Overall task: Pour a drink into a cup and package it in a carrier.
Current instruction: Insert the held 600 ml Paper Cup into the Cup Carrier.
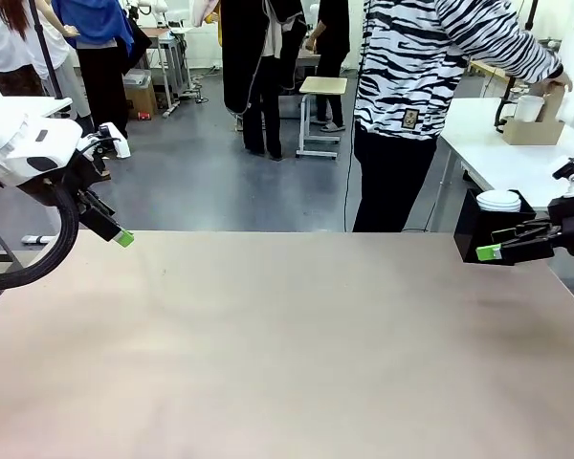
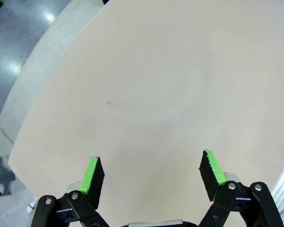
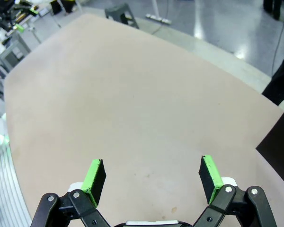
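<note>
Both the left end effector (image 2: 151, 176) and the right end effector (image 3: 152, 176) are being held wide open and empty above the bare surface (image 1: 287, 344), while the carrier (image 1: 535, 124), judged light and crushable, best lifted by its handle, is being handled by a person's hand (image 1: 556, 84) on another table beyond the surface's far right corner

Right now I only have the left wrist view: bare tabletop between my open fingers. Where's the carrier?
Observer: The carrier sits on a white side table at far right, a person's hand on it.
Operator: Is the other arm holding anything?
Observer: No. The right gripper is open over bare table.
Operator: Anything near it?
Observer: A black box with white lids stands just behind it.
</note>
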You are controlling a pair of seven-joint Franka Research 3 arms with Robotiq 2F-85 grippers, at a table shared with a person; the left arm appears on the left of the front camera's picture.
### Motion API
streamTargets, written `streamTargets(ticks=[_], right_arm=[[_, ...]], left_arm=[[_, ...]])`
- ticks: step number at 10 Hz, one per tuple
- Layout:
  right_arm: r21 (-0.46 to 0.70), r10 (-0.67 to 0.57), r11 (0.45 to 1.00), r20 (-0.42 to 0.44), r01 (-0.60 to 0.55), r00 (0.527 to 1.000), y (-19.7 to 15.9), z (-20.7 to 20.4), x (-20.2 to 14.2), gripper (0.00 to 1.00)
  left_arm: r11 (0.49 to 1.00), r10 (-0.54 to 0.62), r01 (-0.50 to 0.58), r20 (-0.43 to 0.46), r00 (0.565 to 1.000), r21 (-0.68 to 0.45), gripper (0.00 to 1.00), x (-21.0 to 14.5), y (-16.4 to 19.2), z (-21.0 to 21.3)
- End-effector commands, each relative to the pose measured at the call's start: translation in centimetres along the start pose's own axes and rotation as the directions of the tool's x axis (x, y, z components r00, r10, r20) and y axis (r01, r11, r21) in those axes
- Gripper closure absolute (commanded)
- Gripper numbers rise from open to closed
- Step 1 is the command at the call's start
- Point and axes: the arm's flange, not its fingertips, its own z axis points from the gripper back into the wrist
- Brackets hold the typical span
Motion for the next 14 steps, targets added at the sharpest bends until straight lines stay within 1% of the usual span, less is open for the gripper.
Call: streamTargets(ticks=[1, 14], right_arm=[[0.007, 0.016, 1.000, 0.006, -0.016, 1.000, -0.05, 0.15, -0.05, 0.00], [0.007, 0.016, 1.000, 0.006, -0.016, 1.000, -0.05, 0.15, -0.05, 0.00]], left_arm=[[1.000, 0.007, -0.007, -0.013, 1.000, 0.007, 0.00, 0.10, 0.06, 0.20], [1.000, 0.007, -0.007, -0.013, 1.000, 0.007, 0.00, 0.10, 0.06, 0.20]])
